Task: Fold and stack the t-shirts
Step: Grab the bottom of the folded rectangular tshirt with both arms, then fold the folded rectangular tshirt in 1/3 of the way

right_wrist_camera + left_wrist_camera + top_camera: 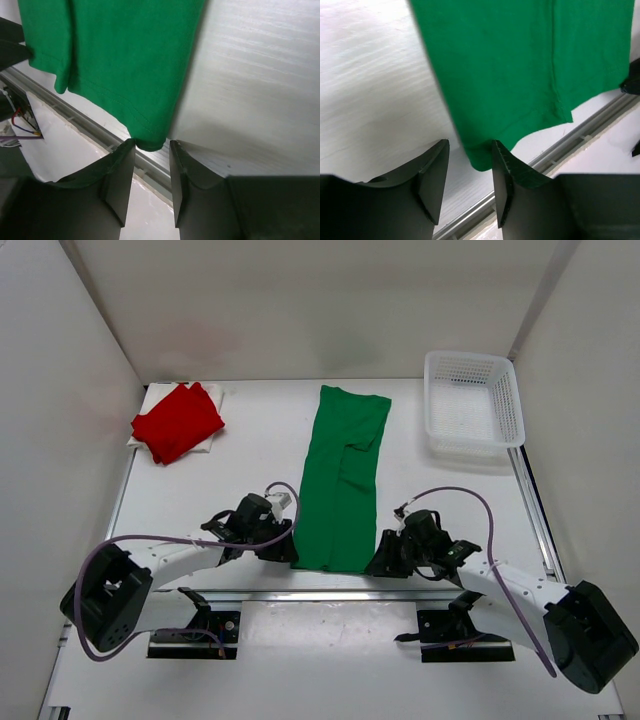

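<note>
Tabletop (260,445): one green shirt (340,480), perhaps two folded shirts (178,422).

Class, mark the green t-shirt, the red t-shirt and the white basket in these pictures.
green t-shirt (345,480), top external view, middle of its folded body.
red t-shirt (178,421), top external view, centre of the cloth.
white basket (470,405), top external view, bare floor.

Green t-shirt (345,480) — plain solid green, no print; hem stitching is the same green. Red t-shirt (178,422): plain bright red, lying on a white cloth (152,402). Basket (470,356): white, with a fine lattice of holes. Table (250,455): white, faintly streaked. My left gripper (470,150) and right gripper (151,145) — matte black. Cables (180,538): purple.
</note>
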Robot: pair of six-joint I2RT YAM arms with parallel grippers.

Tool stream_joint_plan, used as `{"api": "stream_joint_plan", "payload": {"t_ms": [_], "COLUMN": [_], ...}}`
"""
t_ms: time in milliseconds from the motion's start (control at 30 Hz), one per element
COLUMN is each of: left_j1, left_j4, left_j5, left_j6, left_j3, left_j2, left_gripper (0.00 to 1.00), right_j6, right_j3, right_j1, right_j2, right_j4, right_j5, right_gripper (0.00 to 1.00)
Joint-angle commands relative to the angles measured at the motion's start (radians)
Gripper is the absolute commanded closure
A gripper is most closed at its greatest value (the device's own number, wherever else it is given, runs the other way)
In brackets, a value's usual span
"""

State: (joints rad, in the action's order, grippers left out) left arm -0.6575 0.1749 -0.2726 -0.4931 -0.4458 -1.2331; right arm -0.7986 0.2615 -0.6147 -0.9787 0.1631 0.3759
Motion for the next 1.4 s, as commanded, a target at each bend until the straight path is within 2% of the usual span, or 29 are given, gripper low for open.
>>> {"api": "stream_joint_plan", "payload": {"t_ms": [0, 33, 133, 200, 300, 400, 533, 600, 667, 733, 833, 900, 1033, 1233, 1367], "left_j1": [-0.033, -0.031, -0.027, -0.03, -0.024, -0.021, -0.025, -0.027, 0.019, 0.07, 0.102, 0.131, 0.197, 0.275, 0.291], "left_j4": [0.055, 0.049, 0.044, 0.032, 0.012, 0.015, 0.102, 0.162, 0.187, 0.183, 0.137, 0.086, 0.025, 0.017, 0.023], "left_j5": [0.0, -0.007, -0.023, -0.033, -0.059, -0.05, -0.096, -0.096, -0.117, -0.134, -0.093, -0.07, -0.004, 0.004, -0.008], "left_j6": [0.019, 0.018, 0.018, 0.011, -0.005, -0.035, -0.079, -0.116, -0.125, -0.128, -0.099, -0.094, -0.085, -0.104, -0.108], "left_j3": [0.021, 0.022, 0.019, 0.019, 0.031, 0.059, 0.108, 0.114, 0.075, 0.015, -0.14, -0.265, -0.489, -0.756, -0.873], "left_j2": [-0.034, -0.035, -0.032, -0.034, -0.014, 0.017, 0.147, 0.224, 0.309, 0.313, 0.196, 0.054, -0.213, -0.537, -0.67], "left_gripper": [0.5, 0.52, 0.57, 0.68, 0.89, 1.0, 1.0, 1.0, 1.0, 1.0, 1.0, 1.0, 1.0, 1.0, 1.0], "right_j6": [-0.047, -0.05, -0.057, -0.057, -0.06, -0.086, -0.154, -0.153, -0.105, -0.036, 0.118, 0.221, 0.301, 0.331, 0.346], "right_j3": [-0.018, -0.018, -0.015, -0.013, -0.021, -0.028, -0.001, 0.036, 0.091, 0.134, 0.223, 0.326, 0.477, 0.681, 0.783], "right_j1": [-0.014, -0.019, -0.019, -0.023, -0.048, -0.083, -0.219, -0.24, -0.209, -0.099, 0.08, 0.156, 0.32, 0.432, 0.457], "right_j2": [-0.018, -0.029, -0.038, -0.035, -0.008, 0.012, 0.072, 0.098, 0.132, 0.13, 0.065, -0.042, -0.248, -0.523, -0.681], "right_j4": [-0.072, -0.086, -0.099, -0.1, -0.088, -0.063, 0.03, 0.088, 0.15, 0.168, 0.154, 0.147, 0.069, -0.011, -0.025], "right_j5": [-0.003, 0.006, 0.0, -0.006, -0.029, -0.031, -0.084, -0.104, -0.103, -0.068, 0.004, 0.015, 0.053, 0.063, 0.089], "right_gripper": [0.68, 0.69, 0.8, 0.89, 1.0, 1.0, 1.0, 1.0, 0.99, 1.0, 1.0, 1.0, 1.0, 1.0, 1.0]}}
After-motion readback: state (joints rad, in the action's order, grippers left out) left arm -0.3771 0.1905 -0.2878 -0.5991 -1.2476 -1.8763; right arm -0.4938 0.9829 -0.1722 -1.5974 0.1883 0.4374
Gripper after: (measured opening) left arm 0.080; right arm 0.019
